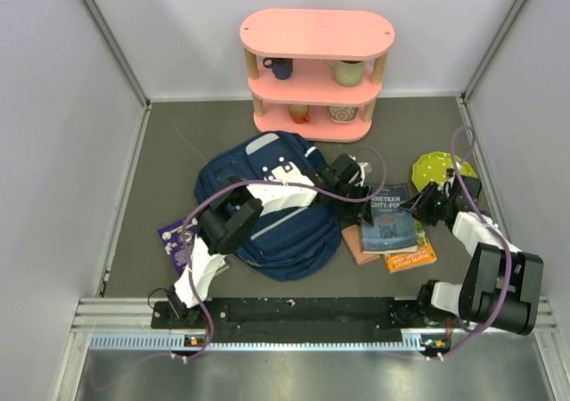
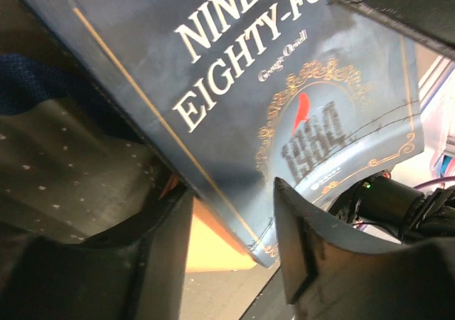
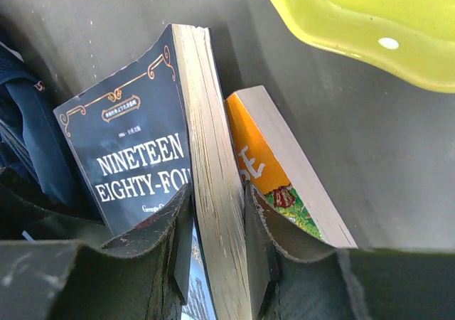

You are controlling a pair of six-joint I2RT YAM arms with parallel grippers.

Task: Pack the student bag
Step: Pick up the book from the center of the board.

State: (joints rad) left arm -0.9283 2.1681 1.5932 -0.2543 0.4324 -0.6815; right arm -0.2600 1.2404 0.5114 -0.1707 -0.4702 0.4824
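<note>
Two grippers are meeting at one dark-blue paperback book (image 3: 135,156); judging from this, the loading step is getting under way. Fingers of the right gripper (image 3: 217,192) are clamping its page edge, while fingers of the left gripper (image 2: 233,192) are standing apart astride its spine corner. The next move calls for lifting the book leftward, because the navy-blue striped fabric student bag (image 1: 289,241) is lying just beside the left fingers, away from the right ones.
</note>
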